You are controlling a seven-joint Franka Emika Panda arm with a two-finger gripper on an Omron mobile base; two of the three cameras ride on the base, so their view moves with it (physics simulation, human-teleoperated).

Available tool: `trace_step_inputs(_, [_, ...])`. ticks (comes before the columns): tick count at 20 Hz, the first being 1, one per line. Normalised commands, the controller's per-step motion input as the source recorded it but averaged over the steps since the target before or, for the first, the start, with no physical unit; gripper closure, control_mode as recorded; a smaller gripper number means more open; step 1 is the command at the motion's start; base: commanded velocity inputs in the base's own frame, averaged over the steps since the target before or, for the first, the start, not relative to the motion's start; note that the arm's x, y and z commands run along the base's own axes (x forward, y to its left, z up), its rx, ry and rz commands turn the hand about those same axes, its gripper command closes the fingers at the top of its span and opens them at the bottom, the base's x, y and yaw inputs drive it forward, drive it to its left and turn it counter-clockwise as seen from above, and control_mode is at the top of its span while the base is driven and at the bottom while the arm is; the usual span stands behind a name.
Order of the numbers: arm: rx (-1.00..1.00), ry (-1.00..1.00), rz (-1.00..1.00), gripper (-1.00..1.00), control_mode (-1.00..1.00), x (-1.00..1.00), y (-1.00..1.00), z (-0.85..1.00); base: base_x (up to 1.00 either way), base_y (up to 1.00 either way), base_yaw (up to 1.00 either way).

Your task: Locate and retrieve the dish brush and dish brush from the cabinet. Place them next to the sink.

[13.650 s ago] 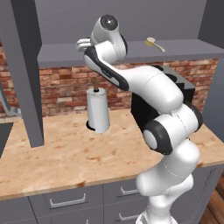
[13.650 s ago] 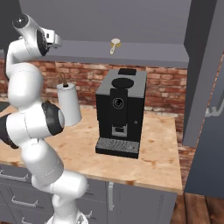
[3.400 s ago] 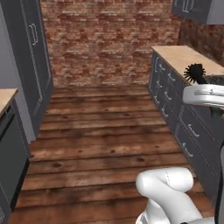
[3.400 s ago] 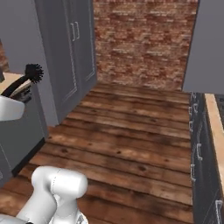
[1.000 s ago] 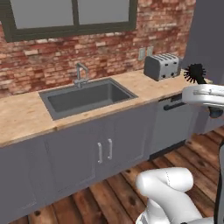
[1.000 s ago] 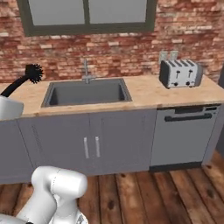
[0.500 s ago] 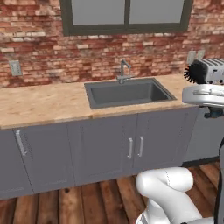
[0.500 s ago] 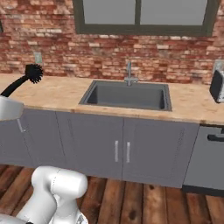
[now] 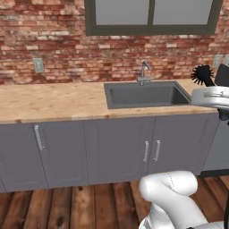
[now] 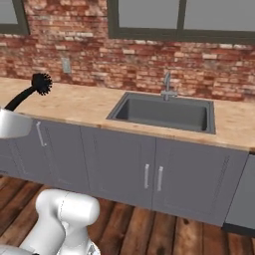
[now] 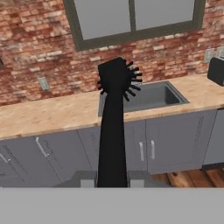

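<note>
Black brush (image 11: 114, 127) out of the cabinet and gripped by its handle in the closed tool (image 11: 112, 180), bristle head up, held in the air well short of the sink (image 9: 145, 95); by my reckoning one fetch is half done, with this brush yet to be set down beside the basin and the cream brush yet to be fetched. Left to right: long bare wooden countertop (image 9: 49, 100) with a wall outlet (image 9: 38, 65) above it, then sink with faucet (image 9: 144, 71) under a window (image 9: 151, 15). Brick wall, grey cupboard doors (image 9: 116, 150), plank floor (image 9: 85, 205).
</note>
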Motion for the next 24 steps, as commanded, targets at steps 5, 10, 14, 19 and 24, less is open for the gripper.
trace_step_inputs(5, [0.00, 0.00, 0.00, 1.00, 1.00, 0.00, 0.00, 0.00, 0.36, 0.42, -0.07])
trace_step_inputs(10, [0.00, 0.00, 0.00, 1.00, 1.00, 0.00, 0.00, 0.00, 0.49, 0.49, -0.16])
trace_step_inputs(14, [0.00, 0.00, 0.00, 1.00, 1.00, 0.00, 0.00, 0.00, 0.50, 0.34, -0.15])
trace_step_inputs(19, [0.00, 0.00, 0.00, 1.00, 1.00, 0.00, 0.00, 0.00, 0.53, 0.17, -0.08])
trace_step_inputs(24, [0.00, 0.00, 0.00, 1.00, 1.00, 0.00, 0.00, 0.00, 0.55, 0.27, -0.05])
